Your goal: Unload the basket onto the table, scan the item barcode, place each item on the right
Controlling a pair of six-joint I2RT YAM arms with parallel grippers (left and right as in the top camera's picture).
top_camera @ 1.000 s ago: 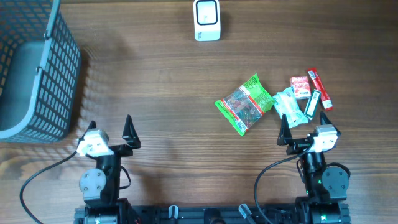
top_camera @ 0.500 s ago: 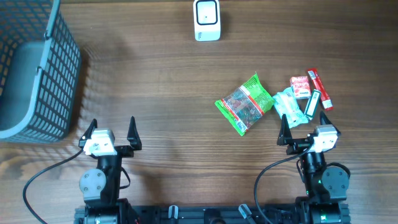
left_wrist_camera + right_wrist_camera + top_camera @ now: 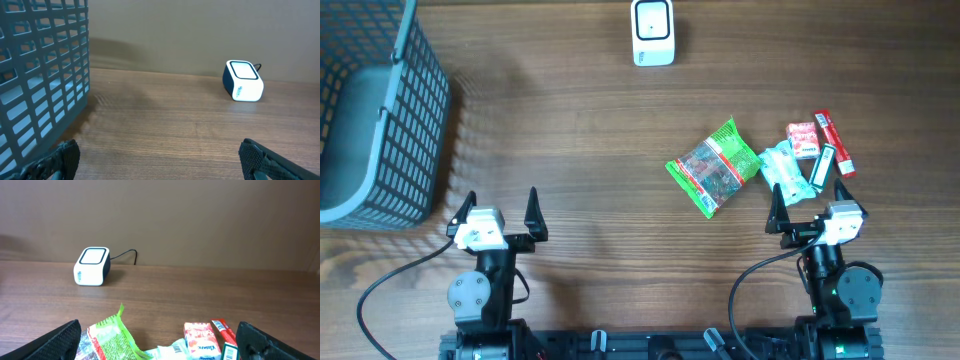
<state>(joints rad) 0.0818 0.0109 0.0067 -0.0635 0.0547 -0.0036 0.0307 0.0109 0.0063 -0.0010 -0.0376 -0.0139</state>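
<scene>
Wooden worktop point(image 3: 580, 130), wide and mostly bare through the middle. Dark mesh basket point(image 3: 375, 110) at the far-left corner, just ahead of the left pincer. White scanner point(image 3: 652, 32) at the middle of the far edge, window facing up, cable trailing off behind it in the right wrist view.

Toward the right edge, 1 loose cluster of small goods: green snack bag point(image 3: 714, 166) lying diagonally, long axis running from near-left to far-right; pale blue tissue pack point(image 3: 786, 172) just beside it on the right; red-and-white carton point(image 3: 804, 139) and red stick pack point(image 3: 834, 143) beyond that, the stick's long axis pointing roughly toward the far edge. Barcode stripes visible on the tissue pack in the right wrist view; barcode placement on the other items impossible to tell.

Right pincer point(image 3: 806, 205) at the near-right, fingers spread wide, nothing between them, tips nearly over the near end of the tissue pack. Left pincer point(image 3: 500, 208) at the near-left, equally wide apart and empty, well apart from every item.

Judged: right arm by far the nearer. Cluster straight ahead of it, toward the far edge; scanner then far-left of the cluster, across open worktop.
</scene>
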